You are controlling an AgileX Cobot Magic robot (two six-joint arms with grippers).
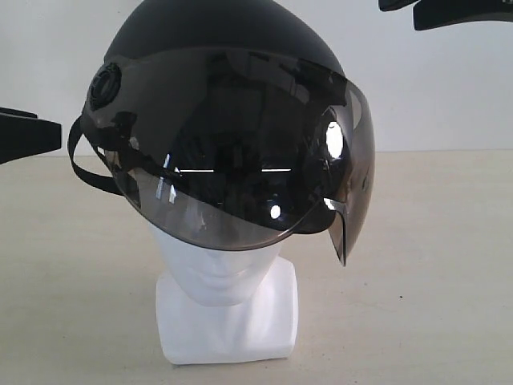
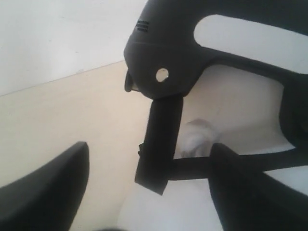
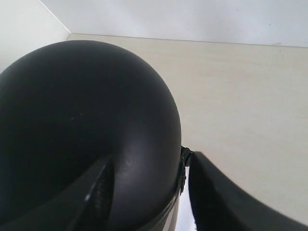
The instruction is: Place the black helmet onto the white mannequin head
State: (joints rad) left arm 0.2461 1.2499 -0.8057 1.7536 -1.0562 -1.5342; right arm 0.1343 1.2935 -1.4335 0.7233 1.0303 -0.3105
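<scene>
Black helmet point(image 1: 224, 136) seated on white mannequin head point(image 1: 220, 277), visor down over face, chin and base showing below.
Left gripper point(image 2: 149, 192): fingers splayed wide, empty. Chin strap point(image 2: 161, 139) hangs between them, ahead of tips, no contact seen.
Right gripper point(image 3: 149, 197): fingers less wide, empty, helmet crown just beyond tips.
Judged step: placement done, withdrawal due.
Next: back both arms straight out, avoid snagging strap.

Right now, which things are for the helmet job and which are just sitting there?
For the job:
black helmet, already sitting on the white mannequin head
left pincer and right pincer, both open and holding nothing

Just there:
pale table
white wall
</scene>
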